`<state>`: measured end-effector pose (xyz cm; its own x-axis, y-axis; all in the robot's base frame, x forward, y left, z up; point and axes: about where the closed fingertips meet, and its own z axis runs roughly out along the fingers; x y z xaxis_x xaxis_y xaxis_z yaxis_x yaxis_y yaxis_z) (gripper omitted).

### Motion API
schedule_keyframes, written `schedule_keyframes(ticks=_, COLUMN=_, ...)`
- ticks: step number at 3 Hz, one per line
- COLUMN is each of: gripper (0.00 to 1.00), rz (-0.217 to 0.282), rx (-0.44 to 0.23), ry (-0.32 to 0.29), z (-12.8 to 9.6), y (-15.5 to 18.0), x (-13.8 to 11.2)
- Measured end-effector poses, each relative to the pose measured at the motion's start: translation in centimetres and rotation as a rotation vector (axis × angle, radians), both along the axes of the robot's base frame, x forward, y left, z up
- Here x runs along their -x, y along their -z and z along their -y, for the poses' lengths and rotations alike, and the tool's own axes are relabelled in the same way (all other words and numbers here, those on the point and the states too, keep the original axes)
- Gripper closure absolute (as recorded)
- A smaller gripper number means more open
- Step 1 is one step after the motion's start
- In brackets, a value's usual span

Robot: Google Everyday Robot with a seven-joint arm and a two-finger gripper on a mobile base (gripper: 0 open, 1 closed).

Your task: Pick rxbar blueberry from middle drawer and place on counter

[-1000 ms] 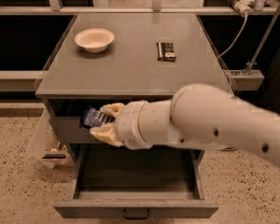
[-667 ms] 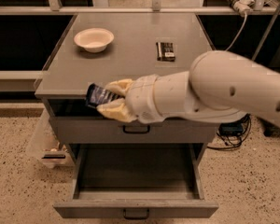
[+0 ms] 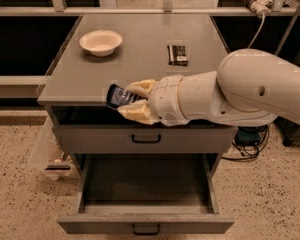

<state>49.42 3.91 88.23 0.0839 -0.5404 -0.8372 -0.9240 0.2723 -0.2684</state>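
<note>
My gripper (image 3: 126, 100) is shut on the rxbar blueberry (image 3: 118, 96), a dark blue glossy bar. It holds the bar over the front edge of the grey counter (image 3: 140, 69), left of centre. The pale fingers (image 3: 138, 88) close above and below the bar. The middle drawer (image 3: 145, 199) stands pulled open below, its grey tray showing nothing inside. My white arm reaches in from the right and hides part of the counter's front right.
A white bowl (image 3: 101, 42) sits at the counter's back left. A black-brown bar with a white label (image 3: 177, 54) lies at the back right. A closed grey drawer (image 3: 145, 139) is above the open one. Cables hang at the right (image 3: 250, 139).
My gripper has lifted the blue bar from in front of the upper drawer to the level of the counter's front edge. The arm has swung up and right.
</note>
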Motion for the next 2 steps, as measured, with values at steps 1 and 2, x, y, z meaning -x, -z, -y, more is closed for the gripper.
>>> schedule_keyframes(ticks=1, gripper=1.0, rz=-0.029, rx=0.012, ry=0.039, z=1.0, y=0.5, x=-1.0)
schedule_keyframes(ticks=2, gripper=1.0, rz=-0.076, rx=0.099, ry=0.09, z=4.8, y=0.8, x=-5.4)
